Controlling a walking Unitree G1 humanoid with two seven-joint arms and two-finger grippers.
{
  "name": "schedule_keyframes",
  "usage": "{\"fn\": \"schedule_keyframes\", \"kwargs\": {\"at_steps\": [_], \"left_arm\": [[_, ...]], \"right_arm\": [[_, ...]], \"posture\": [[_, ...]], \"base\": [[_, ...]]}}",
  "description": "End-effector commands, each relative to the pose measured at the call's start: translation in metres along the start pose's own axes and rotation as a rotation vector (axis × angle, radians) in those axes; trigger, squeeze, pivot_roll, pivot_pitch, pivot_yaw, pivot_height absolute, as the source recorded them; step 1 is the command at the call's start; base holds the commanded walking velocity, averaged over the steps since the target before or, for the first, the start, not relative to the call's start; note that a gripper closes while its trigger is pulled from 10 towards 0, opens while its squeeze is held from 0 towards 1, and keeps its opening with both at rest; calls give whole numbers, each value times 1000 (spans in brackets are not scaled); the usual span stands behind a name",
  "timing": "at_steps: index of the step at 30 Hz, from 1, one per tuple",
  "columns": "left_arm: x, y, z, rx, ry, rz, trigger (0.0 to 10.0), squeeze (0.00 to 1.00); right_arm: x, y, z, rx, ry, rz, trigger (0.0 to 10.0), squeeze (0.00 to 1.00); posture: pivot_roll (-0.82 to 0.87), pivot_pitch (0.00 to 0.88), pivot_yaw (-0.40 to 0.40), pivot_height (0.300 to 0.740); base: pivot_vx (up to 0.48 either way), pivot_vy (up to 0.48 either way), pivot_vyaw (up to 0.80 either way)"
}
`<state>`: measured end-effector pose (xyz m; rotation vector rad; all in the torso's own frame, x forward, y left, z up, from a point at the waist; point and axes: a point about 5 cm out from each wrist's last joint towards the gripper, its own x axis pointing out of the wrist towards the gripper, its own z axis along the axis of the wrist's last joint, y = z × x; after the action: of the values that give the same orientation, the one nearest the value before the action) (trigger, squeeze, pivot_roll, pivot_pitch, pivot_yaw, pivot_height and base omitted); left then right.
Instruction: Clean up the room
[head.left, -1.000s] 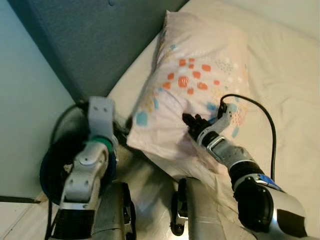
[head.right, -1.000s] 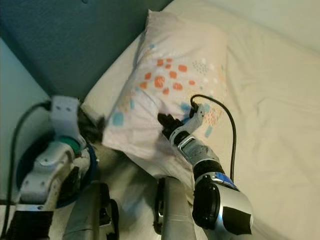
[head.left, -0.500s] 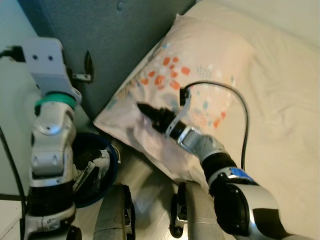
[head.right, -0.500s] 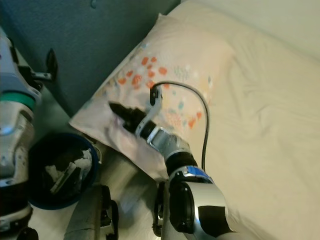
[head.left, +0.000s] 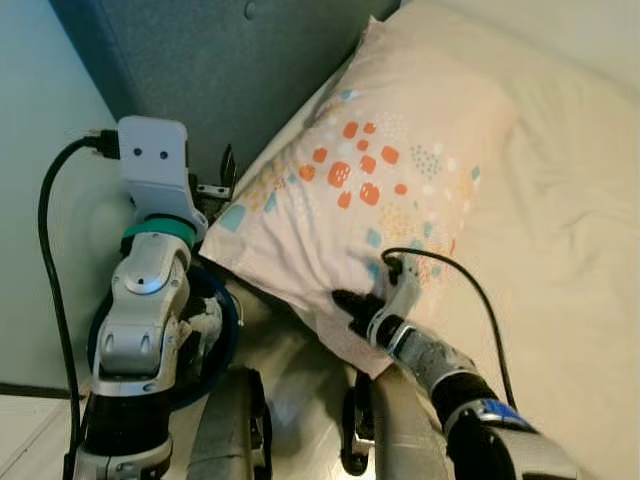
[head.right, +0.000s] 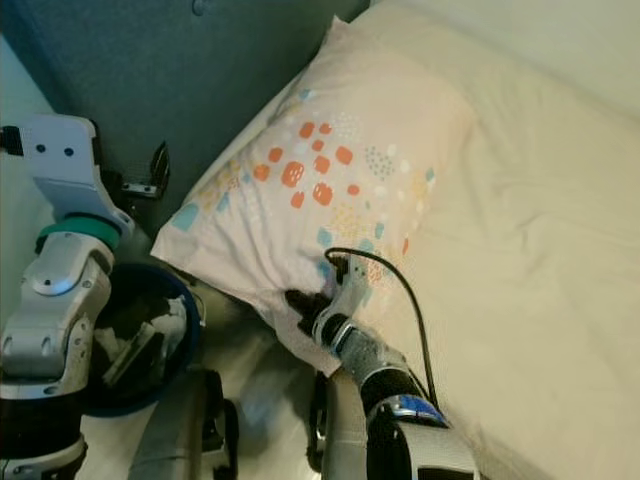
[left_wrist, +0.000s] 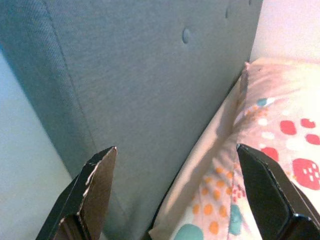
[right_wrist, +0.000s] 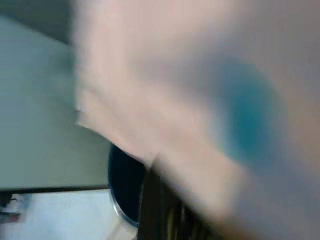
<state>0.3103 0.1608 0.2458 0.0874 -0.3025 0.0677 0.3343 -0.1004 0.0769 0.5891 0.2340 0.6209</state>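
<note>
The pillow lies on the bed with its long side against the blue headboard, its near corner hanging past the mattress edge above the floor, to the right of the dark bin. Half a second ago the right gripper was stretched out over the pillow's lower left part, near the headboard; now it has drawn back toward the robot and sits at the pillow's near edge, its black fingers pressed against or into the fabric. Whether those fingers are clamped on the cloth or merely touching it I cannot tell, since they are partly buried in the folds, and the right wrist view is a blur of pale fabric with a blue blotch, the bin's rim showing below. The left arm has also changed: before, it was lower; now it is higher, with the left gripper close to the pillow's left corner and just in front of the headboard. In the left wrist view its fingers are spread wide with nothing between them, looking at the headboard and the pillow's patterned end. The pillow sits slightly farther up the bed than a second ago, though the camera has moved too. The bin holds crumpled pale rubbish.
</note>
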Motion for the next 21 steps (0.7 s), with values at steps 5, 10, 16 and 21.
{"fn": "schedule_keyframes", "kwargs": {"at_steps": [5, 10, 16, 21], "left_arm": [[-9, -3, -8, 26, 22, -12, 10000, 0], [-10, -4, -8, 31, 18, -16, 10000, 0], [-17, -10, -12, 12, 31, -41, 10000, 0], [-30, -13, -26, -43, 100, -53, 10000, 0]], "right_arm": [[-13, 56, 50, -386, -200, 241, 10000, 0], [-29, 95, 62, -499, -162, 456, 10000, 0], [-44, 80, 93, -832, -376, 92, 10000, 0], [-62, 56, 93, -850, -504, -300, 10000, 0]], "posture": [[-9, 241, 9, 635], [-15, 224, 7, 635], [-21, 201, 1, 635], [-31, 171, 5, 635]], "base": [[0, 0, 0], [0, 0, 0], [0, 0, 0], [0, 0, 0]]}}
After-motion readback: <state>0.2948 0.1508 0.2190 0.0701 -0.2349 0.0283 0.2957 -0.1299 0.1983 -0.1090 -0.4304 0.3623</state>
